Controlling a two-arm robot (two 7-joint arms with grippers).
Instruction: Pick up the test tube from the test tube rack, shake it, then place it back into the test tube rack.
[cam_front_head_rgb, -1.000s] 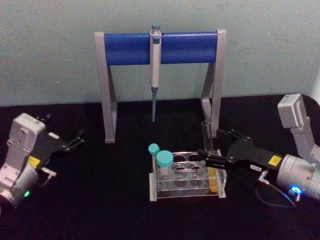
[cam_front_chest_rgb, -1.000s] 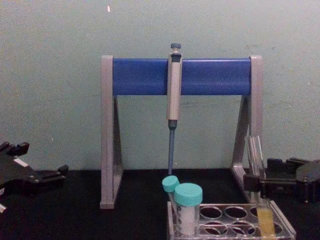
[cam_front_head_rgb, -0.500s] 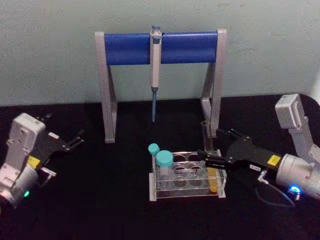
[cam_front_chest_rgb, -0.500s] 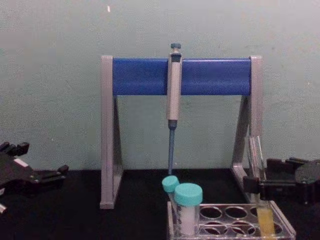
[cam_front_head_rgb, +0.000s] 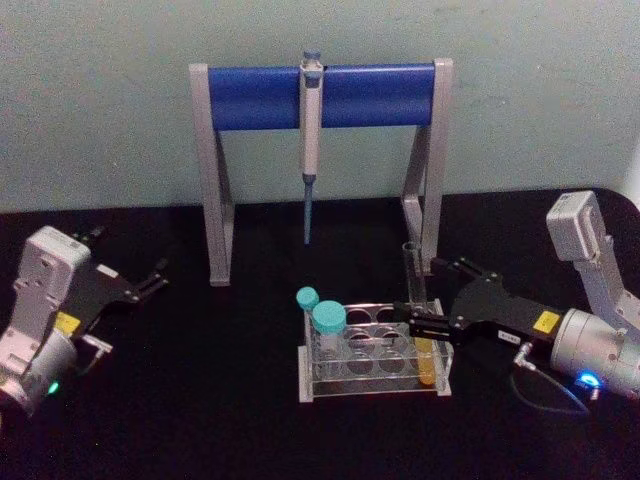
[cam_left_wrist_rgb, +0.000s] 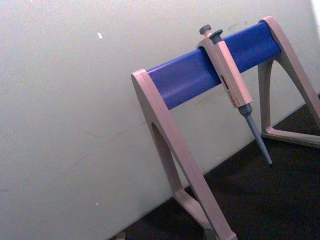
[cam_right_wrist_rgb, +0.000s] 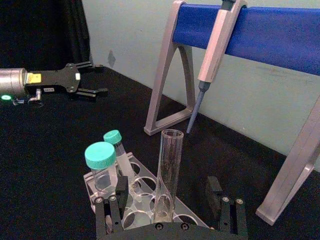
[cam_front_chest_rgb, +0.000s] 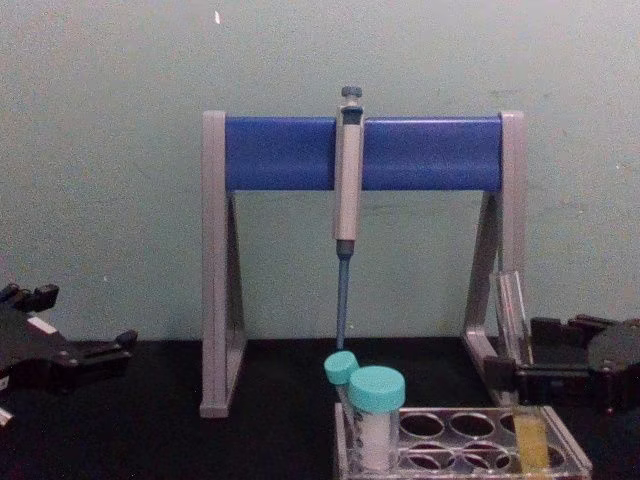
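The test tube (cam_front_head_rgb: 415, 275) stands upright in the right end of the clear test tube rack (cam_front_head_rgb: 360, 386), yellow-orange liquid (cam_front_chest_rgb: 529, 441) in its lower part. My right gripper (cam_front_head_rgb: 427, 296) reaches in from the right and is open, one finger on each side of the tube's upper half. In the right wrist view the tube (cam_right_wrist_rgb: 167, 170) rises between the two spread fingers (cam_right_wrist_rgb: 120, 189) with a gap on both sides. My left gripper (cam_front_head_rgb: 157, 277) rests open at the far left of the table, away from the rack.
Two teal-capped tubes (cam_front_head_rgb: 326, 320) stand in the rack's left end. Behind the rack is a grey-and-blue pipette stand (cam_front_head_rgb: 250, 97) with a pipette (cam_front_head_rgb: 310, 130) hanging from it. Its right leg (cam_front_head_rgb: 425, 200) is just behind the tube.
My right arm has stayed almost still around the tube. The tube stays in the rack. The left arm has not moved.
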